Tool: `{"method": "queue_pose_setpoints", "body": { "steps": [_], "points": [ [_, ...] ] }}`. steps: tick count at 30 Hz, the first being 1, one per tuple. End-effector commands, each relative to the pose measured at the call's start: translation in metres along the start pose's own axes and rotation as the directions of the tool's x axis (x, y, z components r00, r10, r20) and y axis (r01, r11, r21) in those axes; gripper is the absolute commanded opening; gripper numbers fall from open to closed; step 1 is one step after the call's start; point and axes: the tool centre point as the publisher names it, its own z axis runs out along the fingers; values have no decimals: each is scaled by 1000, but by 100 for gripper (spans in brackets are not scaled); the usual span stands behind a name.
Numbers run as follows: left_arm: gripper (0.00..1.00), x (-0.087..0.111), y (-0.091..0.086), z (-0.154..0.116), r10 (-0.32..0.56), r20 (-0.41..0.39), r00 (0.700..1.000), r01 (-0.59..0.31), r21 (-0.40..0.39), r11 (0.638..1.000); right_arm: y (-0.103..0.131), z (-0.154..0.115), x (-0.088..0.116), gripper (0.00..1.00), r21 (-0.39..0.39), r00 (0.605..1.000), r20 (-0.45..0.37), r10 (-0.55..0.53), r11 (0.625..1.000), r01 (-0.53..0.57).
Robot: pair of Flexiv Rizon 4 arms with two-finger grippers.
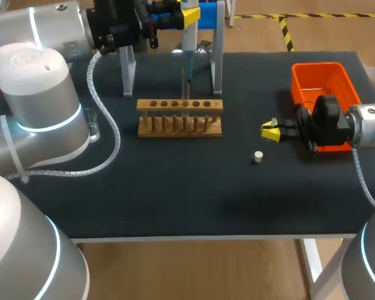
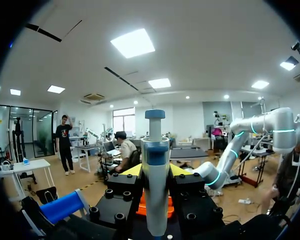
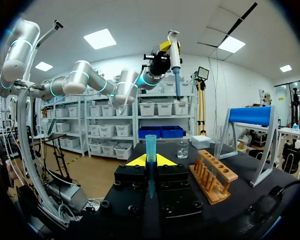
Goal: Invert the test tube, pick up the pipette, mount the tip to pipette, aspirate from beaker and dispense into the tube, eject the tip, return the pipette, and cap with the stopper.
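My left jaws clamp the pipette [image 2: 155, 165]; my right jaws grip a blue pipette tip [image 3: 150, 147] upright. I should line the shaft up with the tip's mouth, then press straight.

No writing, label, number or sign can be read in any of the three views.
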Motion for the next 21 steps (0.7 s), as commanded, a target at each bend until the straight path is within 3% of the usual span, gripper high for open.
{"method": "queue_pose_setpoints", "body": {
  "steps": [1,16,21],
  "points": [
    [0,0,-1,-1,0,-3,1000,0,-2,1000,0,0,1,0,1,1000,1,0,1000,0],
    [0,0,-1,-1,0,-3,1000,0,-2,1000,0,0,1,0,1,1000,1,0,1000,0],
    [0,1,0,-2,11,-37,999,-11,-1,1000,0,0,1,0,1,1000,1,0,1000,0]
  ]
}}
